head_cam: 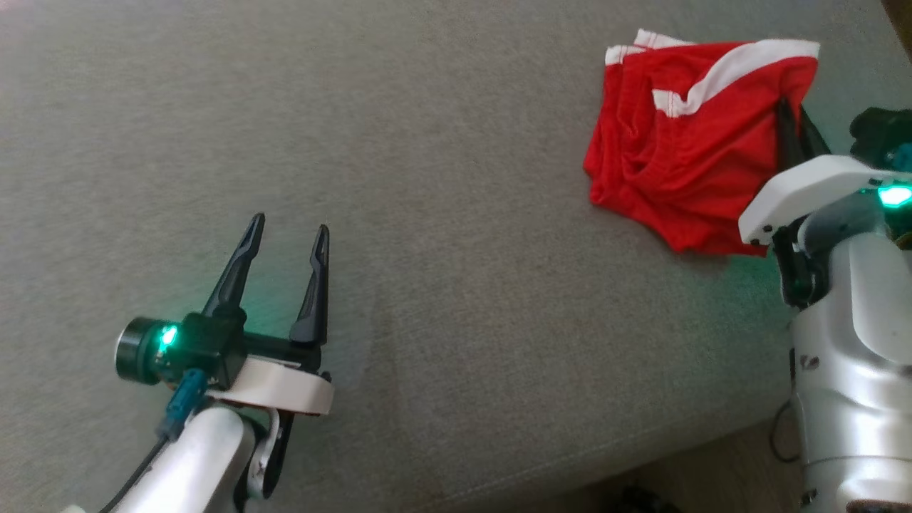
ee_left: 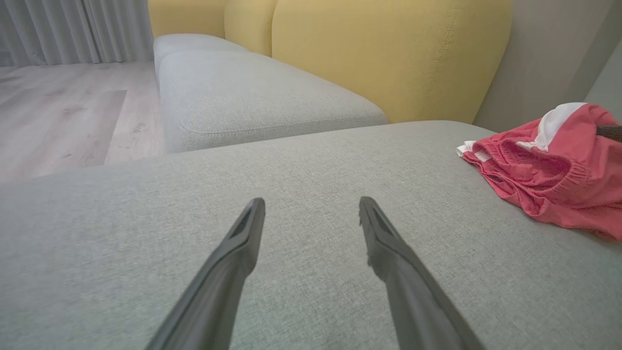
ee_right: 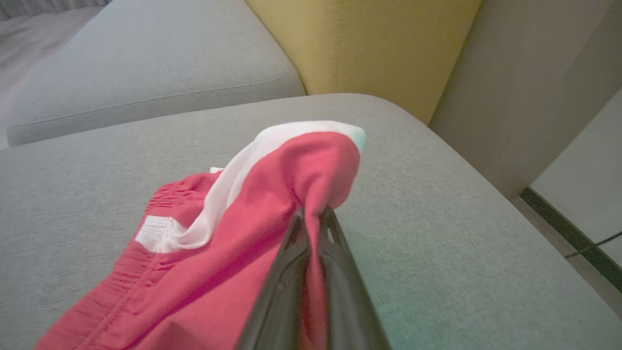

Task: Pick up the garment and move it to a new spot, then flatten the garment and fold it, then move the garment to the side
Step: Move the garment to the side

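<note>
Work surface: a wide grey fabric seat cushion [head_cam: 427,142] with a fine woven texture. Its front edge runs along the lower right of the head view, with a strip of dark brown flooring [head_cam: 712,477] beyond that edge. A second grey seat cushion [ee_left: 252,97] with a stitched seam adjoins it on the far side, and a third cushion [ee_left: 194,41] lies behind that one. Yellow upholstered backrests [ee_left: 388,53] stand upright along the rear of the cushions. A light wood-plank floor [ee_left: 63,112] extends to grey pleated curtains [ee_left: 73,29]. A plain grey-brown wall [ee_right: 525,73] rises beside the backrests. A dark strip [ee_right: 559,218] runs along the ground at its foot.
</note>
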`<state>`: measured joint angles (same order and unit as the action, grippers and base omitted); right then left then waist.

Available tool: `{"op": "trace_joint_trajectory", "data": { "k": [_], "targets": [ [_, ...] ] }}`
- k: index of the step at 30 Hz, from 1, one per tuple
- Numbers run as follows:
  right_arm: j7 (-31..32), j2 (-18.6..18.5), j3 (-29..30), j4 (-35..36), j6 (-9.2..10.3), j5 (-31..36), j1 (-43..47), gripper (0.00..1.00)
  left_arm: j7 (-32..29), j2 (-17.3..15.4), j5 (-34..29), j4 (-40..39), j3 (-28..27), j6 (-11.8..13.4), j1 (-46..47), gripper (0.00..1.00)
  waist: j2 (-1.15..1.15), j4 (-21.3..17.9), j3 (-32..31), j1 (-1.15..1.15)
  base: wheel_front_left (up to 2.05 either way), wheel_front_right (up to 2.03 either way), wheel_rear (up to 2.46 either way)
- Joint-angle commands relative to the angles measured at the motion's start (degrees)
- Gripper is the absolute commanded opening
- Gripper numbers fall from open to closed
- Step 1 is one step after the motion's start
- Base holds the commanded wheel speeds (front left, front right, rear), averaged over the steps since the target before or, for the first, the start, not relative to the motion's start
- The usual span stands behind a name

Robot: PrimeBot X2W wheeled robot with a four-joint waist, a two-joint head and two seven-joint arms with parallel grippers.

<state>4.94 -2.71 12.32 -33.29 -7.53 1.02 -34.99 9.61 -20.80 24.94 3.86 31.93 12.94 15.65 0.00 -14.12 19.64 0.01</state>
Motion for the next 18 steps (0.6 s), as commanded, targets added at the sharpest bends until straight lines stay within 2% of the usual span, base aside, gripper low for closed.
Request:
{"op": "trace_joint_trajectory", "data": {
  "k": [1, 8, 18],
  "targets": [
    [-1.0, -0.2, -1.0, 1.4, 0.04, 0.1, -3.0, 0.0, -0.2, -1.8, -0.6, -2.3, -1.5, 0.2, 2.0, 1.0, 0.0, -2.3, 2.4, -0.01, 0.0, 0.0, 0.0],
    [-0.5, -0.6, 0.8, -1.5, 0.04, 3.6, -6.8, 0.0, -1.1, -2.4, -0.8, -3.1, -1.4, 0.7, 2.0, 1.0, 0.0, -0.2, 2.7, -0.01, 0.0, 0.0, 0.0],
    [2.5, -8.4, 7.7, -5.3, 0.04, 11.9, -15.3, 0.0, -0.8, -2.7, -0.4, -4.5, -2.2, 1.6, 2.2, 1.0, 0.0, 7.2, 5.5, -0.01, 0.0, 0.0, 0.0]
  ]
}}
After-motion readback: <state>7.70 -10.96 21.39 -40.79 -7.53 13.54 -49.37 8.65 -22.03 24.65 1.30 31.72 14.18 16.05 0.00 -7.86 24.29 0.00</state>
